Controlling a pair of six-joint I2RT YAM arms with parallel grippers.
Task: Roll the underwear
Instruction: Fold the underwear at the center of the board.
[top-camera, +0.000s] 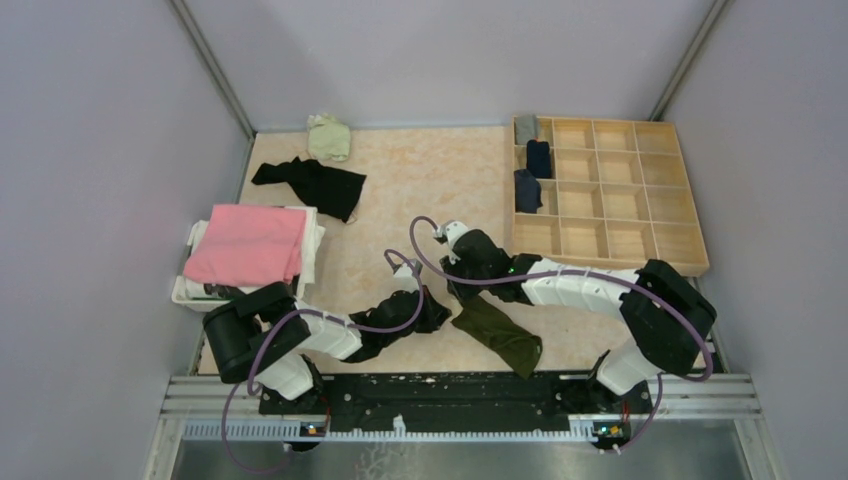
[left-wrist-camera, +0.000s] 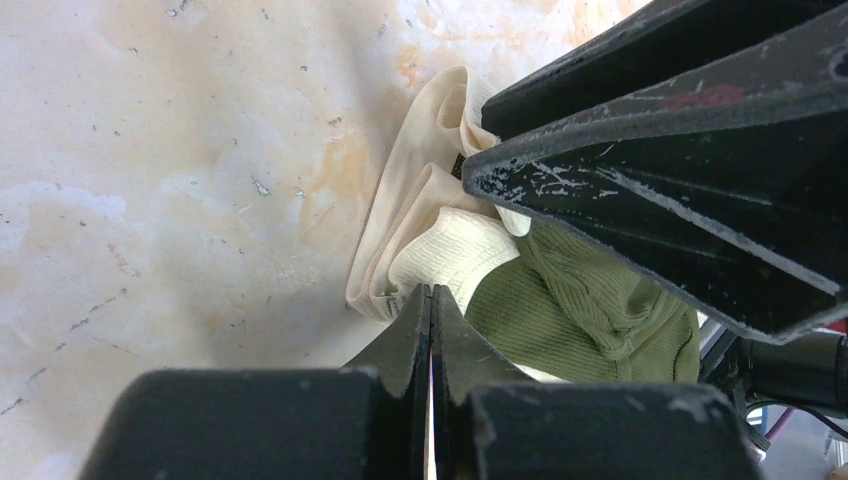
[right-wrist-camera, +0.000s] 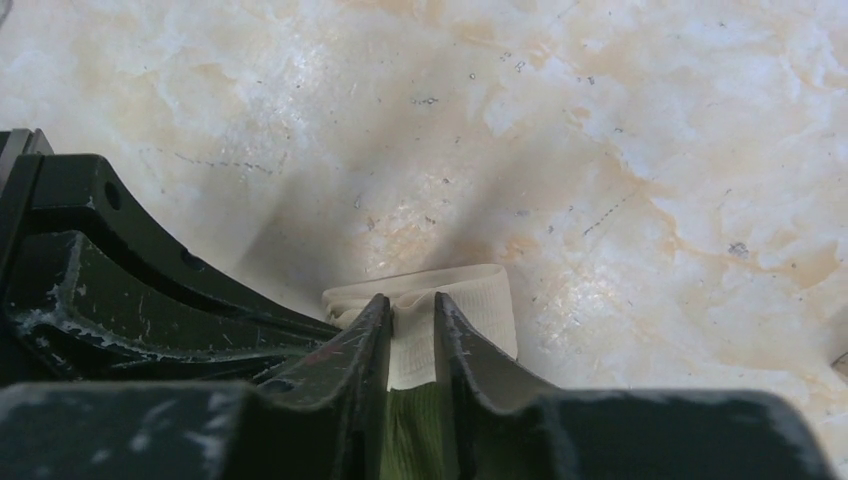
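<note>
one pair of olive green underwear (top-camera: 500, 338), ribbed knit with a cream waistband (left-wrist-camera: 445, 250), lies by the near edge of the bench (top-camera: 420, 170), about midway along it. its long axis runs diagonally, with the waistband end toward the bench's middle and the other end toward the near right corner. the waistband is bunched into folds. the right end effector (right-wrist-camera: 410, 300) is closing on the waistband, one finger on each side. the left end effector (left-wrist-camera: 431, 292) has its fingers pressed together, tips at a waistband fold; whether any cloth is nipped cannot be told.
</note>
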